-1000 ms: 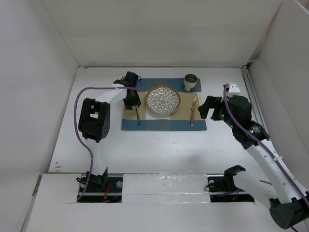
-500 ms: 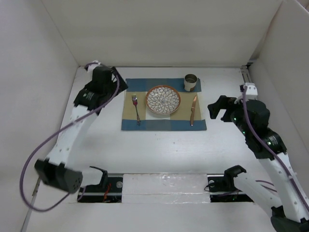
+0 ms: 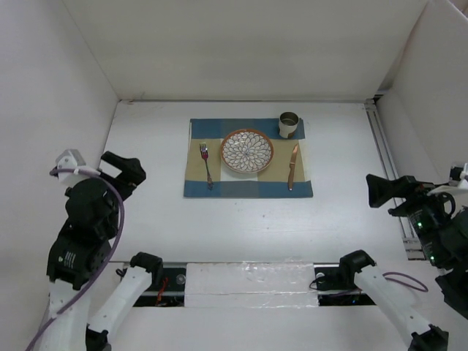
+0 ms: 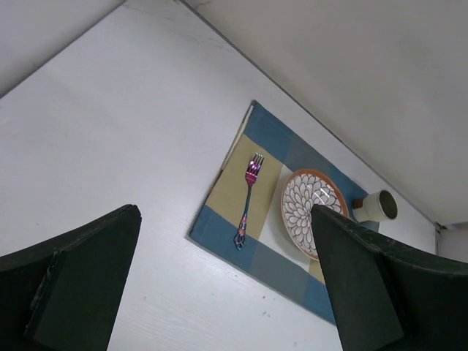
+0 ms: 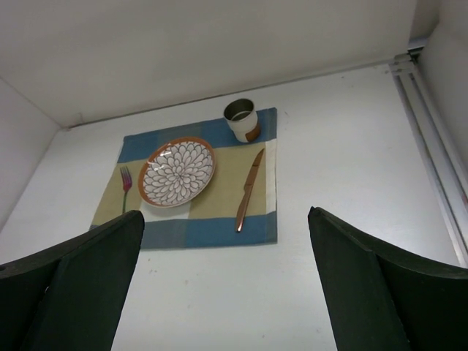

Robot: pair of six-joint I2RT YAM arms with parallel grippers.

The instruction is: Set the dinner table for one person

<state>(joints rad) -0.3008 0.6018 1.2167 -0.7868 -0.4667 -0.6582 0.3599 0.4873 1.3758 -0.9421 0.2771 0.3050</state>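
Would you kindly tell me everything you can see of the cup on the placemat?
The cup is short and round, cream-coloured with a brown patch low on one side, its inside dark; no handle shows. It stands upright on the far right corner of the placemat, beyond the knife and apart from the plate. Nothing else touches it.

back wall (image 3: 241, 44): plain white | left wall (image 3: 44, 88), right wall (image 3: 435, 80): white panels | light: soft, even
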